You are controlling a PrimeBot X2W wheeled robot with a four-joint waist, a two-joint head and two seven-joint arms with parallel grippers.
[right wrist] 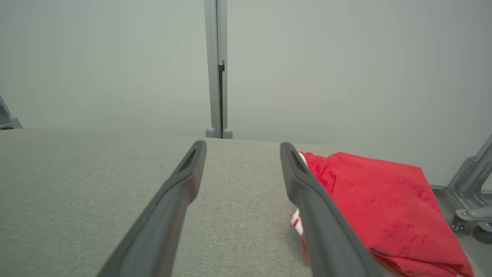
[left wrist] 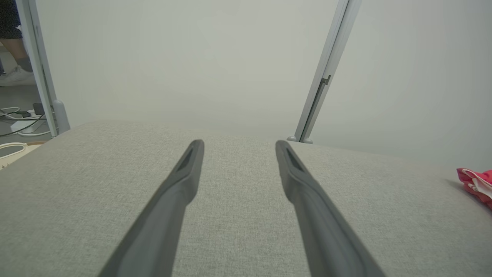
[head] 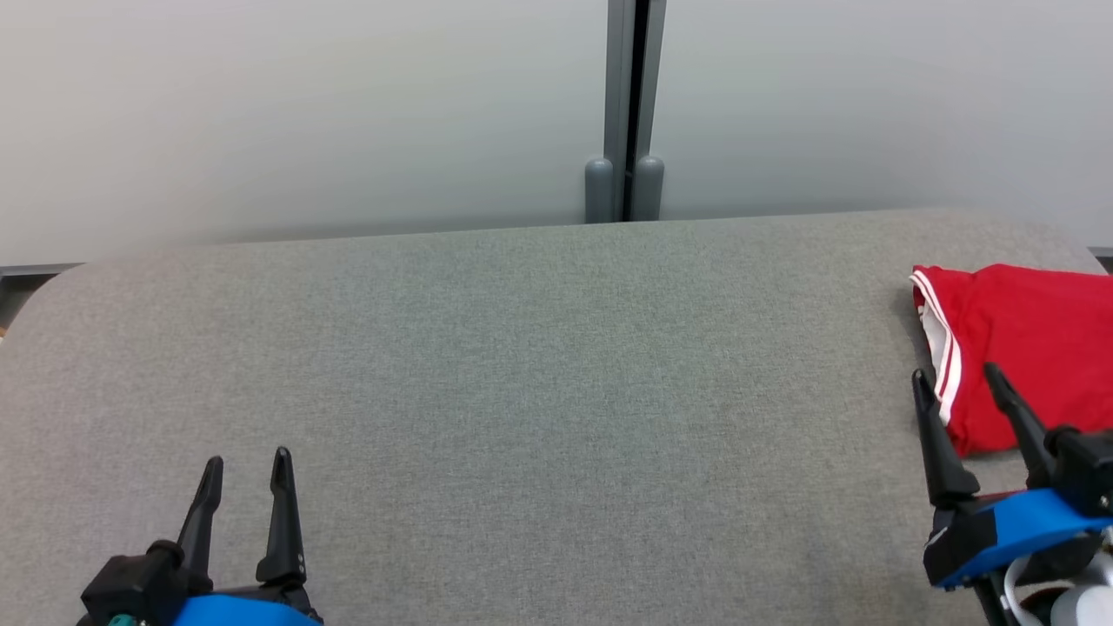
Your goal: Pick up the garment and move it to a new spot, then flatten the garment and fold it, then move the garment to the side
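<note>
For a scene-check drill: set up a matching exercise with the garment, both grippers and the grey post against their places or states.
Things:
1. garment
2. left gripper
3. right gripper
4. grey post

Places or states:
A. open, at the garment's striped edge
B. upright behind the far edge of the table
C. red, lying at the table's right end
D. open, over bare table at the lower left

Pairs: 1-C, 2-D, 3-A, 4-B

Grey padded table (head: 522, 391), pale partition (head: 304, 104)
</note>
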